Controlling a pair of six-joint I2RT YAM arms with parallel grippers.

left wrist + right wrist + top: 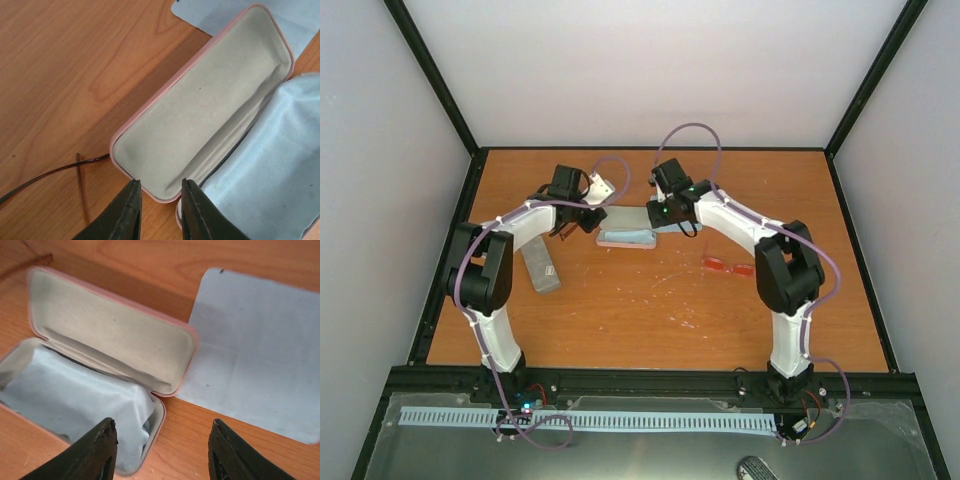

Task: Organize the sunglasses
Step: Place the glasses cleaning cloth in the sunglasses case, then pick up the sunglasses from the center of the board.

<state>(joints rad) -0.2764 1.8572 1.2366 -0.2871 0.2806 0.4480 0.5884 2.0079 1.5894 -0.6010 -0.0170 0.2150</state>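
The red-orange sunglasses (725,267) lie on the table to the right, beside my right arm. Only a thin temple of the dark brown wire pair (50,172) shows, on the wood left of the open pink case (200,120); it also shows in the right wrist view (30,265). The case (625,237) holds a light blue cloth (75,400) in its base. My left gripper (159,189) is narrowly open and empty, at the near corner of the case's lid. My right gripper (162,432) is partly open and empty, above the case's other end.
A second light blue cloth (255,350) lies flat on the table next to the pink case. A closed grey case (540,265) lies at the left by my left arm. Black frame rails border the wooden table (650,320).
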